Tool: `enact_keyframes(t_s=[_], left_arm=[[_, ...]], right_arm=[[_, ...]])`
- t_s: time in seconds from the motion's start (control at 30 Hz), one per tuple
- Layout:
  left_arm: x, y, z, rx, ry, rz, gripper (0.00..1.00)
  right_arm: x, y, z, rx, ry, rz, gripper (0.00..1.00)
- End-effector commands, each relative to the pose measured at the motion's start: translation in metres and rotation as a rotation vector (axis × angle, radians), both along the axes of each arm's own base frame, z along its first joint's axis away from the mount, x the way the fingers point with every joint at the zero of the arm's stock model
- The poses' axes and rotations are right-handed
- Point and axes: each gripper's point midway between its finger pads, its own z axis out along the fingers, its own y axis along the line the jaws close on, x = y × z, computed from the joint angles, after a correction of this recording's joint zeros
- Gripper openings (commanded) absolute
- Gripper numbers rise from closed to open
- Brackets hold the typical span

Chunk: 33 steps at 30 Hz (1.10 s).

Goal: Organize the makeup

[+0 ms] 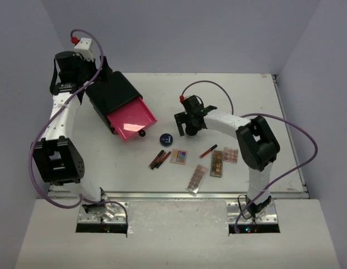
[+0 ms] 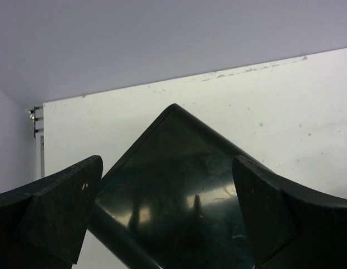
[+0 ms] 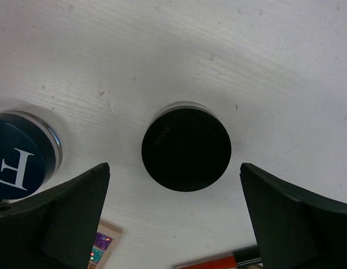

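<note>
The makeup lies on the white table in front of the arms. A black round compact (image 3: 186,148) sits just ahead of my open right gripper (image 3: 174,166), between the finger lines and untouched. In the top view this gripper (image 1: 188,130) hovers over it. To its left is a blue round compact (image 1: 166,138) (image 3: 19,162). Nearer the front lie three dark sticks (image 1: 159,159), a square multicolour palette (image 1: 179,156), a red stick (image 1: 208,151) and long brownish palettes (image 1: 216,163). My left gripper (image 2: 167,168) stands open over the black box (image 2: 179,190), holding nothing.
The large black box (image 1: 112,92) stands at the back left with its pink drawer (image 1: 131,117) pulled out toward the middle. One more long palette (image 1: 197,177) lies near the table's front edge. A small pinkish palette (image 1: 230,154) is beside the brown one.
</note>
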Motion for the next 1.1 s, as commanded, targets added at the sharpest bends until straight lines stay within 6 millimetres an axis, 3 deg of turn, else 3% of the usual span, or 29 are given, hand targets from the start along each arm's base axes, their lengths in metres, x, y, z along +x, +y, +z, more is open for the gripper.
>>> enact_keyframes(t_s=[0.0, 0.13, 0.27, 0.5, 0.6, 0.67, 0.73, 0.8, 0.93, 1.07], left_arm=[[-0.031, -0.026, 0.050, 0.047, -0.106, -0.114, 0.99], [-0.052, -0.047, 0.049, 0.071, -0.092, -0.186, 0.99], [-0.074, -0.090, 0.035, 0.112, -0.038, -0.294, 0.98], [-0.128, -0.206, 0.009, 0.289, 0.028, -0.578, 0.97], [-0.153, -0.242, -0.012, 0.382, 0.084, -0.668, 1.00], [-0.172, -0.279, -0.038, 0.462, 0.124, -0.762, 1.00], [-0.178, -0.294, -0.057, 0.487, 0.160, -0.802, 1.00], [-0.176, -0.307, -0.095, 0.552, 0.236, -0.817, 1.00], [-0.163, -0.314, -0.148, 0.694, 0.303, -0.816, 1.00], [-0.140, -0.313, -0.169, 0.780, 0.265, -0.767, 1.00]], right_arm=[[0.023, 0.001, 0.024, 0.012, -0.057, -0.014, 0.99], [0.015, -0.002, 0.028, 0.015, -0.054, 0.006, 0.99], [0.005, -0.012, 0.038, 0.010, -0.077, -0.007, 0.99], [0.001, -0.035, 0.056, 0.027, -0.093, -0.022, 0.99], [-0.007, -0.054, 0.066, 0.068, -0.099, -0.082, 0.99], [-0.016, -0.076, 0.066, 0.110, -0.079, -0.145, 0.99], [-0.021, -0.099, 0.062, 0.133, -0.059, -0.211, 0.99], [-0.027, -0.112, 0.066, 0.171, -0.061, -0.249, 0.99], [-0.038, -0.129, 0.060, 0.182, -0.060, -0.285, 0.99], [-0.048, -0.131, 0.053, 0.177, -0.046, -0.270, 0.99]])
